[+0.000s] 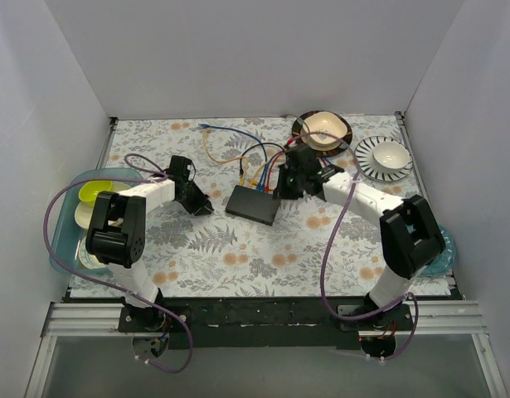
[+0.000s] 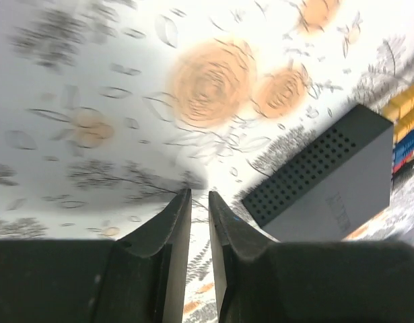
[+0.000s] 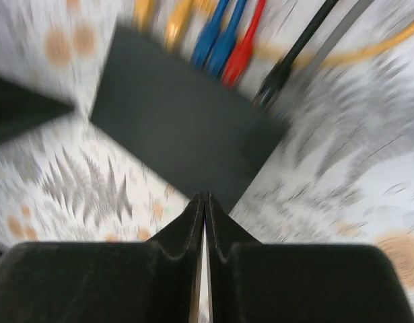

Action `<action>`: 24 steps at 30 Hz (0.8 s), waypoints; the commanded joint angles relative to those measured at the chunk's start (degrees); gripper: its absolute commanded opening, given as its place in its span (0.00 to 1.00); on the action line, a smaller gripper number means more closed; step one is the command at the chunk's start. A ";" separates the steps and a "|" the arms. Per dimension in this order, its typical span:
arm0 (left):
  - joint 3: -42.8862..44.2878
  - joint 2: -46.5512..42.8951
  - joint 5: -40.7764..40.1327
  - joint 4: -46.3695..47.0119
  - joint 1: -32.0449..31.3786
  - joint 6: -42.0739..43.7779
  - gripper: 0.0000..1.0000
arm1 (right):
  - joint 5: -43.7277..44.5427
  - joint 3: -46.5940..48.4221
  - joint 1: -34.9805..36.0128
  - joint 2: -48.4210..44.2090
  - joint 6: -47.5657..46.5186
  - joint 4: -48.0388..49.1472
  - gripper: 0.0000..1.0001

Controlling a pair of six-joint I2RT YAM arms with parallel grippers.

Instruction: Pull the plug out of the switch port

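Note:
The switch (image 1: 255, 205) is a flat black box lying mid-table, with yellow, blue, red and black plugs (image 1: 261, 180) in the sockets along its far edge. My left gripper (image 1: 201, 204) rests low on the cloth just left of the switch, its jaws nearly together with a thin slit and nothing between them (image 2: 200, 195); the switch's vented side (image 2: 328, 178) is to its right. My right gripper (image 1: 289, 184) hovers at the switch's far right corner, shut and empty (image 3: 204, 196), above the switch (image 3: 180, 121). The red plug (image 3: 242, 55) and the black plug (image 3: 270, 84) lie ahead of it.
A brown plate with a cream bowl (image 1: 323, 130) and a striped plate with a white bowl (image 1: 385, 157) stand at the back right. A blue tray (image 1: 62, 217) holding a yellow-green bowl (image 1: 95, 192) is at the left. Loose cables (image 1: 230, 141) loop behind the switch.

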 commanded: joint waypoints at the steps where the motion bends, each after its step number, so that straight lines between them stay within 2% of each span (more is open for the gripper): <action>1: -5.46 -6.62 -2.57 -1.67 0.56 -0.42 0.17 | 1.03 11.28 -7.51 6.22 -3.21 0.32 0.09; 3: -7.49 -8.38 0.15 -0.53 -0.57 -2.18 0.18 | 1.29 19.25 -8.57 10.72 -5.32 -1.86 0.09; 7: -11.44 -12.43 2.53 1.06 -4.97 -3.51 0.18 | 0.85 29.12 -9.19 22.50 -6.47 -5.13 0.09; 12: -13.38 -13.23 5.70 4.22 -10.94 -4.91 0.17 | -0.38 32.39 -9.37 28.92 -6.73 -5.39 0.08; 16: -14.44 -11.91 6.93 6.33 -12.01 -5.97 0.17 | -0.56 30.91 -9.28 29.99 -7.17 -6.71 0.08; 24: -10.06 -1.99 9.38 8.79 -12.01 -5.79 0.21 | -2.58 15.72 -7.44 22.44 -7.26 -2.68 0.08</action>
